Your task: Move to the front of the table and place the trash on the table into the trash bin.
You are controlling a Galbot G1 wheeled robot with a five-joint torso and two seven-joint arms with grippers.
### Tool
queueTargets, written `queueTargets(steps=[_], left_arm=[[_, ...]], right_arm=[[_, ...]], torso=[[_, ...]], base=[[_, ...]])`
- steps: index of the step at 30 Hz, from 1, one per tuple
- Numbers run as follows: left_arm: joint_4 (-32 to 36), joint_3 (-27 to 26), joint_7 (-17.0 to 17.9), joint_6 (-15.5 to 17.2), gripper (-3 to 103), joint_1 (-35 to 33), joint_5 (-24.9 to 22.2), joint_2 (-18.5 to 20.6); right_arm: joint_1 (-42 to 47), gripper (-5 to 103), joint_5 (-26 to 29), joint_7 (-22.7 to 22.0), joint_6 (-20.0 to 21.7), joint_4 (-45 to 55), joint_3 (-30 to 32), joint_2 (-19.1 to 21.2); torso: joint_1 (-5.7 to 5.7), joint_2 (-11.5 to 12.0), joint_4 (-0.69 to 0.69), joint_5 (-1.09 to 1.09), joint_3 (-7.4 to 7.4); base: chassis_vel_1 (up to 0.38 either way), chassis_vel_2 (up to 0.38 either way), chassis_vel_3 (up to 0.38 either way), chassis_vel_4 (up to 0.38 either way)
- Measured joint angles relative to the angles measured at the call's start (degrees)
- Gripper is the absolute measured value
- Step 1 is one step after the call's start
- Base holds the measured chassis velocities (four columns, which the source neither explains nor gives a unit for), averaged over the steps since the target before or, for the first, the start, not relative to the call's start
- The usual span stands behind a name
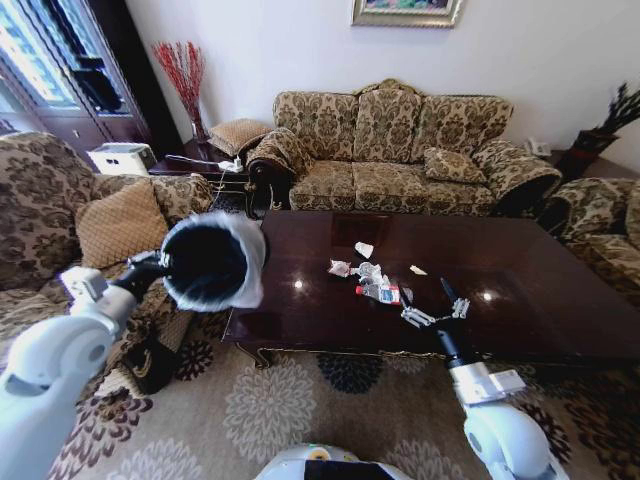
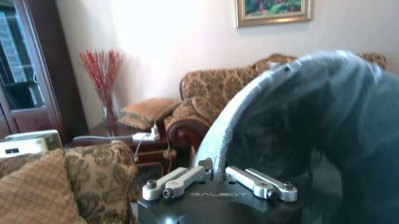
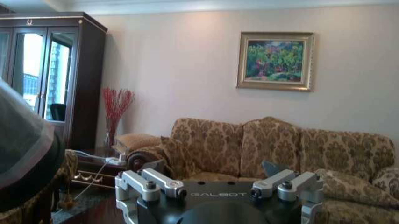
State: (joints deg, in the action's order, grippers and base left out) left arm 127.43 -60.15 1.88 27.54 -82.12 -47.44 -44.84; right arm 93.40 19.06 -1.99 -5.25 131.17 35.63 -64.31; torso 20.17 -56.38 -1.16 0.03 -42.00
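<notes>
The trash (image 1: 372, 280), white paper scraps and a small bottle, lies at the middle of your head view on the dark surface (image 1: 520, 300). Just below and right of it your right end effector (image 1: 436, 312) hovers spread wide. At center left your left end effector (image 1: 163, 266) grips the rim of the trash bin (image 1: 212, 262), tilted mouth toward you.

Left wrist view: fingers (image 2: 177, 179) clamp the bin's bag-lined rim.

Right wrist view: fingers (image 3: 153, 183) stand wide apart, holding nothing.
</notes>
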Motion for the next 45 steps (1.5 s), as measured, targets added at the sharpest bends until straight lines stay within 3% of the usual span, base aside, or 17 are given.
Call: queueTargets(steps=[9, 27, 31, 34, 45], left_arm=[[1.09, 0.86, -0.10, -0.49, 0, -1.20, -1.14, 0.63], [0.80, 1.44, 0.03, -0.11, 0, -1.41, -1.95, 1.13], [0.83, 1.41, 0.02, 0.18, 0, -1.86, -1.96, 1.46], [0.82, 1.38, 0.05, 0.28, 0, -1.97, -1.96, 1.55], [0.87, 1.27, 0.05, 0.33, 0, -2.00, -1.96, 1.57]], right_arm=[[-5.98, 100, 5.31, -2.95, 6.57, -2.08, -1.77, -0.50], [-10.19, 100, 6.86, -2.16, 8.18, -7.30, -4.31, -0.93], [-12.40, 100, 8.27, -1.15, 8.14, -10.06, -6.35, -1.60], [-12.84, 100, 8.60, -0.94, 8.06, -10.57, -6.72, -1.73], [-12.71, 100, 8.63, -0.88, 7.92, -10.57, -6.76, -1.77]], torso=[[0.00, 0.00, -0.03, -0.02, 0.00], [0.02, 0.00, -0.01, -0.05, 0.00], [0.02, 0.01, -0.03, 0.05, 0.00], [0.11, 0.03, -0.02, -0.04, -0.04], [-0.11, -0.04, -0.04, -0.02, 0.05]], base=[[0.000, 0.000, 0.000, 0.000], [-0.113, 0.110, 0.132, -0.116], [-0.237, 0.236, 0.233, -0.256], [-0.144, 0.155, 0.167, -0.165], [0.014, 0.001, -0.010, 0.006]])
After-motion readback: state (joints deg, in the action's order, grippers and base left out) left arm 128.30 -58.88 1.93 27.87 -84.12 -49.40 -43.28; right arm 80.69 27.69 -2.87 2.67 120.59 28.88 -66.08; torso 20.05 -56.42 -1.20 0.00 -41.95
